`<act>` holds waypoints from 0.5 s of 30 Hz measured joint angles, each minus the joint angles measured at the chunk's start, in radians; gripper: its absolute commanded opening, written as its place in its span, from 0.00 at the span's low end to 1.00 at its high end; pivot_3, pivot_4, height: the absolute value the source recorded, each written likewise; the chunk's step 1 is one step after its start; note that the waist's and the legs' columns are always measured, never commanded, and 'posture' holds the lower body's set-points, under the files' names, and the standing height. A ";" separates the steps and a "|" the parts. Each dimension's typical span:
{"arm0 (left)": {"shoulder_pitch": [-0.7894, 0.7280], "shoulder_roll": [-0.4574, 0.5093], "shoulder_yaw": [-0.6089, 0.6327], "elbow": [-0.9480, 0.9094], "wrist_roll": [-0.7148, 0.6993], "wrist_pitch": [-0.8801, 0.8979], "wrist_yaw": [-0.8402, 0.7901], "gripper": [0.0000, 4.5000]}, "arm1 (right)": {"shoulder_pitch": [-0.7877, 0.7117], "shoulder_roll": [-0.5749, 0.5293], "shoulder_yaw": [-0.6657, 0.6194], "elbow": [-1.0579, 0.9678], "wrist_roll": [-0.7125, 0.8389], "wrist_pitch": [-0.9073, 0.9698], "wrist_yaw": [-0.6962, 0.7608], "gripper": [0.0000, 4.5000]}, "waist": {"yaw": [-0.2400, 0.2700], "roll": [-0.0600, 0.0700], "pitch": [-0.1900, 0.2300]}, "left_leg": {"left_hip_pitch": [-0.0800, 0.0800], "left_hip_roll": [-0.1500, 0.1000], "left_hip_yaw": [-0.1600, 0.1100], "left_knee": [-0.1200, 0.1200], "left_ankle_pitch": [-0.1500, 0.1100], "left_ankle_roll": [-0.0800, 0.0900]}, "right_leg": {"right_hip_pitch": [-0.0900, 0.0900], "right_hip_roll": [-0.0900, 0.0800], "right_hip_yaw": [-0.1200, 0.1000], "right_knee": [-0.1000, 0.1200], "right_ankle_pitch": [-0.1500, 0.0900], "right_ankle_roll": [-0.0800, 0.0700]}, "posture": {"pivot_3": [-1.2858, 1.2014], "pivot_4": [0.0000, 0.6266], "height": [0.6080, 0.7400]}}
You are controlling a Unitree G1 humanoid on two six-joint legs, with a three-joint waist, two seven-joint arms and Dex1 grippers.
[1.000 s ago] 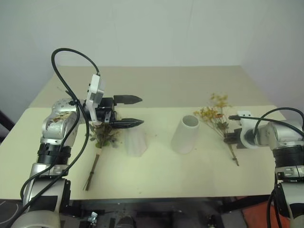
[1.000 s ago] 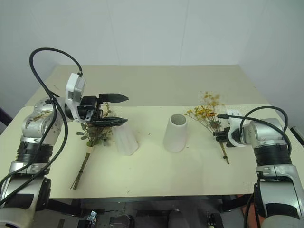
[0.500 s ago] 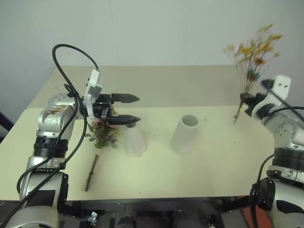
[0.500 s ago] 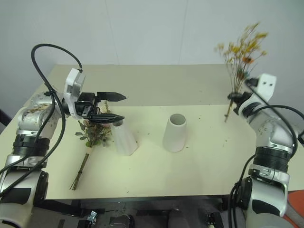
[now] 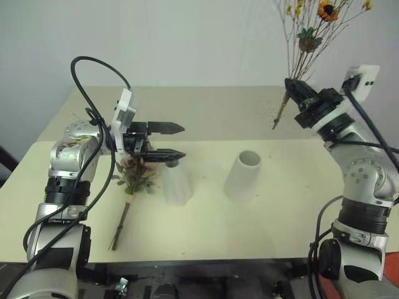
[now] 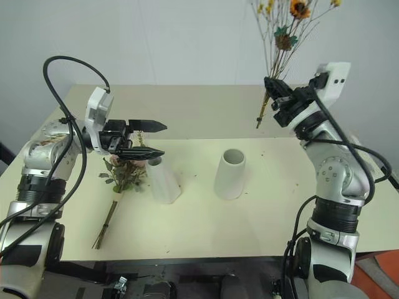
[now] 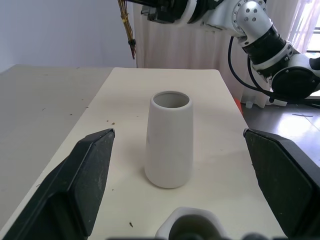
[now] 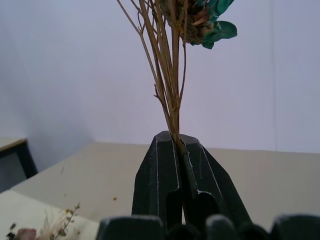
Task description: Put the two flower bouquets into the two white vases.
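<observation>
R gripper (image 5: 292, 87) has come up off the surface (image 5: 206, 230) w/ the yellow bouquet (image 5: 305, 43): a sec ago it lay near the R edge, now it's held high over the back-R part, heads up, stem ends hanging free below the fingers. R fingers pinched tight on the thin stems. So pickup is done; what's left for this bunch is prob. carrying it over the wide vase (image 5: 242, 175) and lowering the stems in.

L gripper (image 5: 176, 142) hasn't shifted: hovers level just above the cone vase (image 5: 176, 184), fingers spread wide, holding nothing. Rose bouquet (image 5: 134, 180) lies flat by the L side of the cone vase, stems toward the front edge, untouched.

Room: wide vase stands about mid-surface, mouth open and unobstructed, bare surface all round it and betw. it and the R edge. Clear path down from the R gripper. The two vases are near each other, so the L gripper over the cone vase sits fairly close to that approach. Back half of surface bare.
</observation>
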 measured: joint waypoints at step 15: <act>0.012 0.007 0.005 -0.023 0.000 0.017 0.009 1.00 | 0.156 0.001 0.045 -0.145 0.127 0.000 0.095 0.00 | -0.001 0.000 0.000 | 0.001 0.000 0.000 0.000 0.000 0.000 | 0.000 0.000 0.000 0.001 0.000 0.000 | 0.52 0.24 1.00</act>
